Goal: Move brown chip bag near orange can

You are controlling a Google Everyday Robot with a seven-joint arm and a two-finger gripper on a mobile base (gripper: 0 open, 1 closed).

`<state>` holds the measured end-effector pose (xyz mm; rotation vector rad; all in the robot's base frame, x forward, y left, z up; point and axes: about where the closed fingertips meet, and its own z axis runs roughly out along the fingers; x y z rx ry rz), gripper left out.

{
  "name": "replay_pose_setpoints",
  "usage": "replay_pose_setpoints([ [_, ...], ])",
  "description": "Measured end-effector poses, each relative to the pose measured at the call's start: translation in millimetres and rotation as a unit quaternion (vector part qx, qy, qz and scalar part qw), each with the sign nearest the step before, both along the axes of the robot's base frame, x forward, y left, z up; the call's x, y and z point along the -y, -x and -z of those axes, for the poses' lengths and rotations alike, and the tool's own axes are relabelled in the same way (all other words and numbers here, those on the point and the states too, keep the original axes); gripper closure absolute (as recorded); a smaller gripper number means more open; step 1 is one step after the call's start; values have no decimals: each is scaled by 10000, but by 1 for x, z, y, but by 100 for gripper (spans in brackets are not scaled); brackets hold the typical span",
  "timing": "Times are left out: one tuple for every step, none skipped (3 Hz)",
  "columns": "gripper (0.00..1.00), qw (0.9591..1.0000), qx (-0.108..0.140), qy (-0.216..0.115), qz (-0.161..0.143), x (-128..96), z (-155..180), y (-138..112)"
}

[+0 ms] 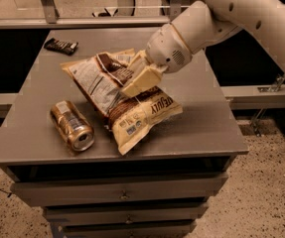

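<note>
The brown chip bag (117,100), brown and cream with a white panel, lies tilted in the middle of the grey table (201,128), its lower end near the front edge. My gripper (138,81) comes in from the upper right and is opening at the bag's middle, with its cream fingers (143,78) on the crinkled foil. The orange can (71,125) lies on its side to the bag's left, open rim toward the front, a short gap from the bag.
A small dark wrapped candy bar (61,45) lies at the table's back left corner. Drawers (122,195) sit below the tabletop. A rail runs behind the table.
</note>
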<state>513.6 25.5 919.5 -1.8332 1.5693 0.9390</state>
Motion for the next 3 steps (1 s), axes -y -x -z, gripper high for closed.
replay_pose_setpoints([
  [58, 9999, -121, -37, 39, -3, 3, 2],
  [35, 9997, -223, -81, 54, -6, 6, 5],
  [12, 9995, -289, -100, 66, -8, 8, 7],
])
